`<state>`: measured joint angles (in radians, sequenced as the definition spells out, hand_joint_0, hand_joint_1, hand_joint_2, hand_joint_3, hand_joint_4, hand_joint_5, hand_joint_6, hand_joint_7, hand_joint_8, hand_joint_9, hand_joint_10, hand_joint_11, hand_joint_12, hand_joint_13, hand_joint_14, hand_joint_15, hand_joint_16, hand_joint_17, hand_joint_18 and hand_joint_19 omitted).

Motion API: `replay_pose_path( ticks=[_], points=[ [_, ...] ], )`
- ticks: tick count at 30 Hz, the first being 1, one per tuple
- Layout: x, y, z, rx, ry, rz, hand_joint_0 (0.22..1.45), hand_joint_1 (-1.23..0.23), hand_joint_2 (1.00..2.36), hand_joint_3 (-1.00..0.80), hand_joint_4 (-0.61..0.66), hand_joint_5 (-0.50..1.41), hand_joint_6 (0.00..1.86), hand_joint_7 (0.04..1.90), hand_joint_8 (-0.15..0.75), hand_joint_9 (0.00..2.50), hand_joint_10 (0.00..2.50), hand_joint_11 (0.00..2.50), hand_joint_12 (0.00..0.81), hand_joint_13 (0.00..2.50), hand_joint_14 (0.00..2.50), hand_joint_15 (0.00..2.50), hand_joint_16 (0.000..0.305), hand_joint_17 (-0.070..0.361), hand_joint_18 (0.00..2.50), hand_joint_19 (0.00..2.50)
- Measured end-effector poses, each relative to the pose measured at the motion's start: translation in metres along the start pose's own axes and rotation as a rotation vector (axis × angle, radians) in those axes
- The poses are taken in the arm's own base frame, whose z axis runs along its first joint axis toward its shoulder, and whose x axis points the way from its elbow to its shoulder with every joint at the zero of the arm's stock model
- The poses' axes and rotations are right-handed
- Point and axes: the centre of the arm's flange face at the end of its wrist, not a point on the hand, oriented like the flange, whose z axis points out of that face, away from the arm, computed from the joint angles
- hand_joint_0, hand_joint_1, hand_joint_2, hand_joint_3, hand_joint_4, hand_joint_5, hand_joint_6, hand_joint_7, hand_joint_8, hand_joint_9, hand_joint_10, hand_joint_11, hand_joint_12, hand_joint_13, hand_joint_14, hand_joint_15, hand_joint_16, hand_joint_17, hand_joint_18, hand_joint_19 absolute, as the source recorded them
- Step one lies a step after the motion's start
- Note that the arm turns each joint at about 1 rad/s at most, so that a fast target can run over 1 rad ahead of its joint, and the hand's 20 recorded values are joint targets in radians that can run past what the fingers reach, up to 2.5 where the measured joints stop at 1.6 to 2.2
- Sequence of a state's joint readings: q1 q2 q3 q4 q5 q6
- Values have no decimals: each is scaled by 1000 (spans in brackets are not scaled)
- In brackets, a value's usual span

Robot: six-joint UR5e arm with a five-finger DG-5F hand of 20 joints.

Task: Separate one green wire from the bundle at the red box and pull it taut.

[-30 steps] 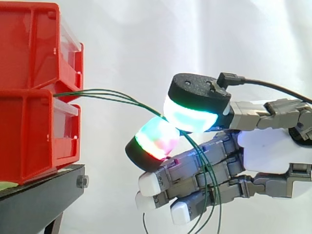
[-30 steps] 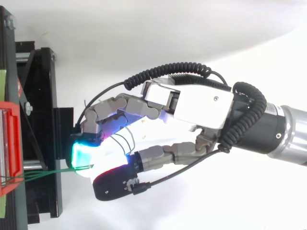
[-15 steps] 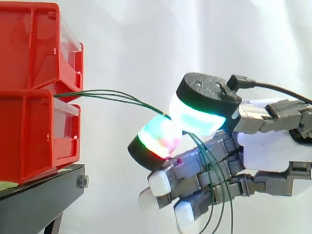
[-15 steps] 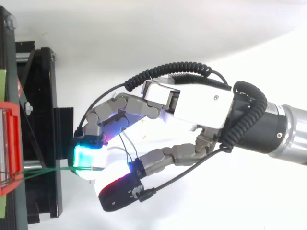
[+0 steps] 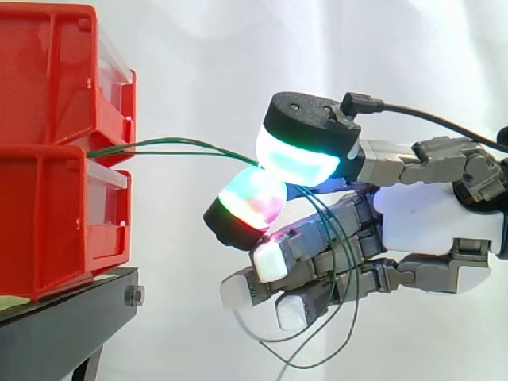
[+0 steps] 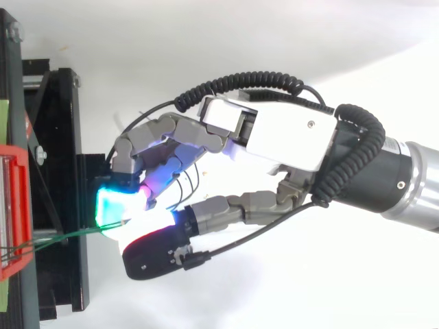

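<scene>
From the side, the hand (image 5: 429, 218) is closed in a pinch. Two glowing pads (image 5: 295, 157) meet on the green wires (image 5: 182, 144), well to the right of the stacked red boxes (image 5: 48, 214), and the other fingers are curled underneath.

The main risk, as I judge it, is that more than one strand is caught. Two lines leave the gap between the upper and lower box and both run into the pinch, so a pull might tighten a pair instead of one. I cannot tell how many strands the pads really hold. A thin, smooth wire between rounded pads could also slip out once the load comes on.

The wires are fine and dark green. They arch gently and are not yet taut. Past the pinch, slack loops hang across the curled fingers and below them.

From above, the hand (image 6: 274, 137) comes in from the right, with its pads over the edge of the black stand (image 6: 58, 137). The green wires (image 6: 65, 235) show as faint lines from the red box (image 6: 15, 205) to the pads, and they lie close together near the pinch. The loose tails threaded among the fingers could snag if the hand draws back.
</scene>
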<state>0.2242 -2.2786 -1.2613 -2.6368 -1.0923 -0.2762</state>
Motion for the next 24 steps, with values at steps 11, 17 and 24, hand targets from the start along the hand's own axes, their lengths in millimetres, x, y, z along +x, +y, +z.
replay_pose_path(
  ticks=[11, 17, 24],
  points=[
    [0, -1, 0, 4, -9, -1, 621, -797, 1000, -500, 179, -154, 882, 977, 282, 954, 17, 459, 336, 707, 14, 354, 56, 126, 668, 650],
    [-1, -1, 0, 5, -8, -1, 543, -685, 1000, -500, 200, -143, 876, 991, 294, 998, 19, 441, 350, 736, 14, 365, 58, 130, 699, 667],
    [-1, -1, 0, 6, -8, -2, 613, -584, 1004, -455, 172, -123, 871, 1060, 288, 1079, 17, 459, 343, 769, 15, 373, 55, 124, 719, 686]
  ],
)
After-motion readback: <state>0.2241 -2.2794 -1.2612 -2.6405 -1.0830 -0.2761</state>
